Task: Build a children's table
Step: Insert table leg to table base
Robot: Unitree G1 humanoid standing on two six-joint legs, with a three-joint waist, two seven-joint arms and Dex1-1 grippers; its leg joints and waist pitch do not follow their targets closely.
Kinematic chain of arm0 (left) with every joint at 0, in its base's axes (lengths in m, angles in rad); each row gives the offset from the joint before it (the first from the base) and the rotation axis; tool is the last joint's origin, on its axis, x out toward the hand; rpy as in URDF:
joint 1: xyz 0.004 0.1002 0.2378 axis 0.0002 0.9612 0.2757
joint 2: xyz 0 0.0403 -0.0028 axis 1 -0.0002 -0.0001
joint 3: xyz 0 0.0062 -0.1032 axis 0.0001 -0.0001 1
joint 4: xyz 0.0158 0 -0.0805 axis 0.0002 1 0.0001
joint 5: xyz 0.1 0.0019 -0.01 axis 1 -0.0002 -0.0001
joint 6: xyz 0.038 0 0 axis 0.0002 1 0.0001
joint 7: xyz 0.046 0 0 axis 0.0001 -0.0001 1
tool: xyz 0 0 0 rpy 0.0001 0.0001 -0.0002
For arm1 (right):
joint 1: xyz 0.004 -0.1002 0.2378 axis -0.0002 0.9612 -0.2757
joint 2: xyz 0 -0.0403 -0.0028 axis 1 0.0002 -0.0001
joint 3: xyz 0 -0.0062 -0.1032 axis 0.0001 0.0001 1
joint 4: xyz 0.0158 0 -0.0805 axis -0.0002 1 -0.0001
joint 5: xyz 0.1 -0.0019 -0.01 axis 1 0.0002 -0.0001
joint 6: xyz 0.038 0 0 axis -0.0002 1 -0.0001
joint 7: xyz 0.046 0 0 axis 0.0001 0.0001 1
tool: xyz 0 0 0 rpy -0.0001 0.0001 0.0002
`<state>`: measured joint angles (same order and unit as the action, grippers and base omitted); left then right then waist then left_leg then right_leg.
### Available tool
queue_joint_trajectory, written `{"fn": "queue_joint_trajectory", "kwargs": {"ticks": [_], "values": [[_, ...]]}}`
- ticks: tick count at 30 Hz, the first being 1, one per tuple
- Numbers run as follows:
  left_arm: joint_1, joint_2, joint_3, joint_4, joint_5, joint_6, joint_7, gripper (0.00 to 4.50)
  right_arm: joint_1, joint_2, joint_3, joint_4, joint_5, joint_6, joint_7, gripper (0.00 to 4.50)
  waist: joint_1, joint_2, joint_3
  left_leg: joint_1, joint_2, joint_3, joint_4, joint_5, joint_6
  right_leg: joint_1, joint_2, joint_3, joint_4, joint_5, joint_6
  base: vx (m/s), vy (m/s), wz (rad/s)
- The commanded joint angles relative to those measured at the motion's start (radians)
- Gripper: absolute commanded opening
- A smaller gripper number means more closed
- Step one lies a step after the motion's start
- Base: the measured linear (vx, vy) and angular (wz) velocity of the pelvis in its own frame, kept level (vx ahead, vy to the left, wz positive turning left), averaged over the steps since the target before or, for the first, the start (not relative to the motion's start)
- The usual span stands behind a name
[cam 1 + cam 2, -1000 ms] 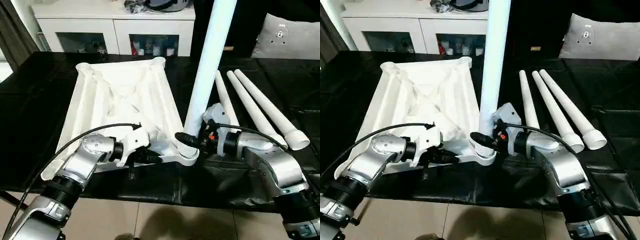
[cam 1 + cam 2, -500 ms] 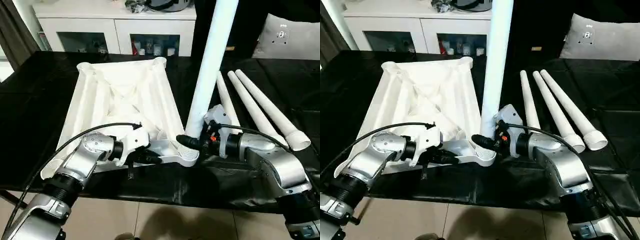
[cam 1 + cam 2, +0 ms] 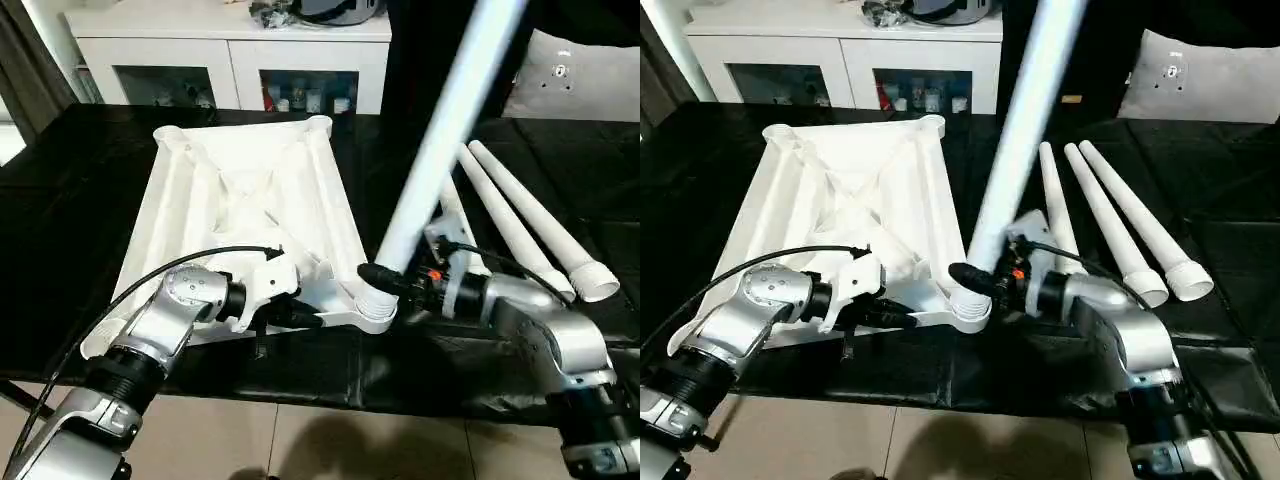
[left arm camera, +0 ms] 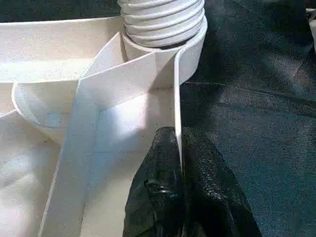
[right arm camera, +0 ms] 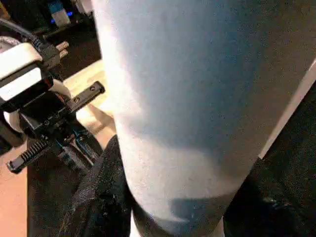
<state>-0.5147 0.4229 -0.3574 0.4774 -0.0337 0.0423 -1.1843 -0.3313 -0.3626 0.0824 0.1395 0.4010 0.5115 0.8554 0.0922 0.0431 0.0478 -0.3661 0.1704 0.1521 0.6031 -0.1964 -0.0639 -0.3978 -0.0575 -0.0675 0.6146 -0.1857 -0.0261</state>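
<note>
The white tabletop [image 3: 240,200] lies underside up on the black-covered table. My left gripper [image 3: 305,318] is shut on the thin rim [image 4: 177,98] at its near edge, just beside the near right corner socket [image 3: 372,310]. A long white leg [image 3: 440,130] stands with its threaded end [image 4: 163,19] in that socket and leans up and to the right. My right gripper [image 3: 385,278] is shut on the leg just above the socket, with the leg [image 5: 187,98] between its black fingers. Three more legs [image 3: 520,215] lie side by side on the table to the right.
A white cabinet [image 3: 230,60] with glass doors stands behind the table. A grey cushion [image 3: 580,75] rests at the back right. The table's front edge runs just below both forearms, with tiled floor [image 3: 300,440] beyond it.
The leg has tipped from nearly upright to leaning right, its foot staying in the socket. My right wrist has turned with it. The left gripper holds the rim as before.
</note>
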Motion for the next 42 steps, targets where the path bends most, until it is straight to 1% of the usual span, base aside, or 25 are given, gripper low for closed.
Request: {"fn": "queue_joint_trajectory", "kwargs": {"ticks": [1, 2, 5, 6, 9, 12, 14, 15, 16, 17, 19, 22, 25, 26, 27, 29, 31, 32, 34, 37, 38, 39, 40, 41, 42], "values": [[-0.026, 0.004, 0.021, -0.021, -0.005, -0.013, 0.004, 0.0, 0.06, -0.006, 0.029, 0.083, -0.038, 0.03, -0.019, 1.89, 0.007, -0.003, -0.066, 0.001, 0.05, -0.01, -0.067, -0.143, 0.035, 0.058, -0.089, 0.05, -0.079, -0.227, -0.182, 0.0, 0.0, 0.0], [-0.026, 0.0, 0.025, -0.019, -0.006, -0.011, 0.011, 0.0, 0.085, -0.004, 0.02, 0.079, -0.042, 0.003, -0.028, 1.89, 0.008, 0.001, -0.066, 0.002, 0.051, -0.01, -0.067, -0.149, 0.034, 0.057, -0.09, 0.05, -0.082, -0.236, -0.179, 0.0, 0.0, 0.0], [-0.024, -0.003, 0.027, -0.023, -0.008, -0.006, 0.015, 0.0, 0.114, -0.004, 0.017, 0.062, -0.062, -0.047, -0.048, 1.89, 0.009, 0.001, -0.064, 0.002, 0.051, -0.011, -0.07, -0.162, 0.031, 0.057, -0.09, 0.05, -0.084, -0.252, -0.174, 0.0, 0.0, 0.0], [-0.023, -0.003, 0.026, -0.023, -0.007, -0.007, 0.015, 0.0, 0.121, -0.011, 0.03, 0.051, -0.079, -0.069, -0.052, 1.89, 0.008, 0.006, -0.065, 0.004, 0.051, -0.012, -0.07, -0.172, 0.028, 0.056, -0.088, 0.049, -0.086, -0.261, -0.171, 0.0, 0.0, 0.0], [-0.019, -0.002, 0.022, -0.022, -0.002, -0.011, 0.014, 0.0, 0.125, -0.039, 0.086, 0.022, -0.149, -0.111, -0.063, 1.89, 0.007, 0.006, -0.063, 0.004, 0.052, -0.014, -0.073, -0.179, 0.023, 0.057, -0.087, 0.049, -0.085, -0.26, -0.167, 0.0, 0.0, 0.0], [-0.018, 0.003, 0.013, -0.022, 0.01, -0.02, 0.012, 0.0, 0.119, -0.045, 0.107, 0.015, -0.171, -0.116, -0.058, 1.89, 0.006, 0.008, -0.063, 0.005, 0.051, -0.013, -0.073, -0.192, 0.025, 0.056, -0.088, 0.051, -0.086, -0.271, -0.168, 0.0, 0.0, 0.0], [-0.02, 0.006, 0.001, -0.019, 0.023, -0.031, 0.007, 0.0, 0.1, -0.054, 0.139, 0.026, -0.199, -0.121, -0.039, 1.89, 0.002, 0.002, -0.061, 0.004, 0.05, -0.013, -0.074, -0.201, 0.024, 0.058, -0.087, 0.05, -0.088, -0.29, -0.164, 0.0, 0.0, 0.0], [-0.024, 0.007, -0.006, -0.016, 0.028, -0.037, 0.001, 0.0, 0.089, -0.06, 0.159, 0.04, -0.207, -0.12, -0.02, 1.89, 0.002, 0.004, -0.06, 0.005, 0.05, -0.014, -0.075, -0.207, 0.024, 0.057, -0.088, 0.049, -0.089, -0.303, -0.162, 0.0, 0.0, 0.0], [-0.029, 0.008, -0.011, -0.012, 0.032, -0.043, -0.005, 0.0, 0.079, -0.064, 0.177, 0.054, -0.213, -0.122, -0.005, 1.89, -0.002, 0.005, -0.053, 0.008, 0.05, -0.014, -0.078, -0.24, 0.021, 0.054, -0.086, 0.049, -0.095, -0.36, -0.152, 0.0, 0.0, 0.0], [-0.036, 0.007, -0.015, -0.005, 0.037, -0.05, -0.01, 0.0, 0.069, -0.069, 0.195, 0.069, -0.22, -0.121, 0.005, 1.89, -0.002, 0.005, -0.053, 0.008, 0.05, -0.014, -0.078, -0.24, 0.021, 0.054, -0.086, 0.049, -0.095, -0.36, -0.152, 0.0, 0.0, 0.0], [-0.049, 0.005, -0.02, 0.007, 0.043, -0.06, -0.015, 0.0, 0.056, -0.073, 0.218, 0.093, -0.228, -0.118, 0.018, 1.89, -0.006, 0.005, -0.045, 0.027, 0.047, -0.015, -0.081, -0.32, 0.01, 0.048, -0.09, 0.048, -0.113, -0.498, -0.127, 0.0, 0.0, 0.0], [-0.082, -0.002, -0.025, 0.043, 0.053, -0.08, -0.024, 0.0, 0.031, -0.064, 0.244, 0.143, -0.244, -0.117, 0.039, 1.89, -0.006, 0.005, -0.051, 0.02, 0.052, -0.02, -0.086, -0.298, 0.009, 0.054, -0.09, 0.051, -0.107, -0.451, -0.127, 0.0, 0.0, 0.0], [-0.11, -0.008, -0.026, 0.076, 0.058, -0.094, -0.025, 0.0, 0.011, -0.049, 0.254, 0.174, -0.245, -0.112, 0.053, 1.89, -0.007, 0.009, -0.05, 0.024, 0.051, -0.02, -0.085, -0.328, 0.004, 0.052, -0.09, 0.05, -0.106, -0.44, -0.14, 0.0, 0.0, 0.0], [-0.124, -0.012, -0.024, 0.093, 0.059, -0.099, -0.026, 0.0, 0.002, -0.038, 0.254, 0.189, -0.239, -0.106, 0.058, 1.89, -0.007, 0.012, -0.048, 0.026, 0.05, -0.02, -0.086, -0.342, 0.002, 0.051, -0.091, 0.049, -0.109, -0.457, -0.14, 0.0, 0.0, 0.0], [-0.131, -0.014, -0.021, 0.101, 0.057, -0.1, -0.026, 0.0, -0.003, -0.032, 0.254, 0.195, -0.236, -0.103, 0.059, 1.89, -0.009, 0.009, -0.044, 0.035, 0.046, -0.021, -0.085, -0.384, -0.003, 0.047, -0.092, 0.045, -0.12, -0.54, -0.118, 0.0, 0.0, 0.0], [-0.146, -0.02, -0.01, 0.13, 0.056, -0.107, -0.018, 0.0, -0.015, -0.02, 0.255, 0.215, -0.239, -0.109, 0.059, 1.89, -0.011, 0.01, -0.041, 0.038, 0.046, -0.025, -0.087, -0.404, -0.008, 0.047, -0.093, 0.045, -0.122, -0.579, -0.103, 0.0, 0.0, 0.0], [-0.152, -0.019, 0.0, 0.155, 0.058, -0.115, -0.001, 0.0, -0.017, -0.01, 0.249, 0.224, -0.243, -0.119, 0.046, 1.89, -0.013, 0.009, -0.039, 0.047, 0.042, -0.027, -0.085, -0.436, -0.009, 0.04, -0.093, 0.039, -0.134, -0.647, -0.076, 0.0, 0.0, 0.0], [-0.152, -0.016, 0.003, 0.162, 0.058, -0.116, 0.005, 0.0, -0.015, -0.004, 0.244, 0.225, -0.243, -0.122, 0.035, 1.89, -0.016, 0.005, -0.038, 0.049, 0.042, -0.029, -0.086, -0.45, -0.011, 0.037, -0.092, 0.037, -0.138, -0.671, -0.064, 0.0, 0.0, 0.0], [-0.143, -0.009, 0.01, 0.159, 0.054, -0.111, 0.012, 0.0, -0.01, 0.006, 0.233, 0.224, -0.241, -0.128, 0.016, 1.89, -0.019, 0.007, -0.037, 0.052, 0.042, -0.033, -0.088, -0.472, -0.014, 0.035, -0.093, 0.032, -0.141, -0.696, -0.05, 0.0, 0.0, 0.0], [-0.12, 0.002, 0.029, 0.137, 0.043, -0.077, 0.028, 0.0, -0.006, 0.025, 0.212, 0.228, -0.244, -0.134, -0.031, 1.89, -0.031, 0.012, -0.039, 0.049, 0.044, -0.038, -0.093, -0.494, -0.016, 0.039, -0.094, 0.025, -0.144, -0.683, -0.046, 0.0, 0.0, 0.0], [-0.087, 0.007, 0.058, 0.095, 0.026, -0.03, 0.062, 0.0, -0.009, 0.046, 0.189, 0.241, -0.251, -0.134, -0.09, 1.89, -0.033, 0.017, -0.04, 0.049, 0.045, -0.04, -0.095, -0.499, -0.017, 0.041, -0.095, 0.024, -0.143, -0.67, -0.051, 0.0, 0.0, 0.0], [-0.053, 0.009, 0.082, 0.049, 0.016, 0.021, 0.101, 0.0, -0.01, 0.063, 0.17, 0.251, -0.255, -0.137, -0.134, 1.89, -0.042, 0.024, -0.042, 0.039, 0.052, -0.045, -0.102, -0.502, -0.027, 0.048, -0.099, 0.024, -0.133, -0.609, -0.08, 0.0, 0.0, 0.0], [-0.042, 0.009, 0.09, 0.034, 0.013, 0.038, 0.113, 0.0, -0.01, 0.069, 0.164, 0.254, -0.256, -0.138, -0.147, 1.89, -0.047, 0.024, -0.038, 0.038, 0.053, -0.045, -0.104, -0.518, -0.026, 0.046, -0.097, 0.019, -0.135, -0.605, -0.082, 0.0, 0.0, 0.0], [-0.032, 0.009, 0.097, 0.02, 0.011, 0.054, 0.125, 0.0, -0.011, 0.073, 0.159, 0.257, -0.257, -0.139, -0.158, 1.89, -0.051, 0.024, -0.036, 0.041, 0.052, -0.045, -0.103, -0.539, -0.024, 0.043, -0.094, 0.014, -0.14, -0.618, -0.077, 0.0, 0.0, 0.0], [0.023, 0.002, 0.126, -0.061, -0.003, 0.13, 0.178, 0.0, -0.016, 0.097, 0.136, 0.276, -0.262, -0.142, -0.215, 1.89, -0.057, 0.028, -0.036, 0.048, 0.05, -0.045, -0.101, -0.561, -0.025, 0.042, -0.096, 0.008, -0.145, -0.625, -0.074, 0.0, 0.0, 0.0]]}}
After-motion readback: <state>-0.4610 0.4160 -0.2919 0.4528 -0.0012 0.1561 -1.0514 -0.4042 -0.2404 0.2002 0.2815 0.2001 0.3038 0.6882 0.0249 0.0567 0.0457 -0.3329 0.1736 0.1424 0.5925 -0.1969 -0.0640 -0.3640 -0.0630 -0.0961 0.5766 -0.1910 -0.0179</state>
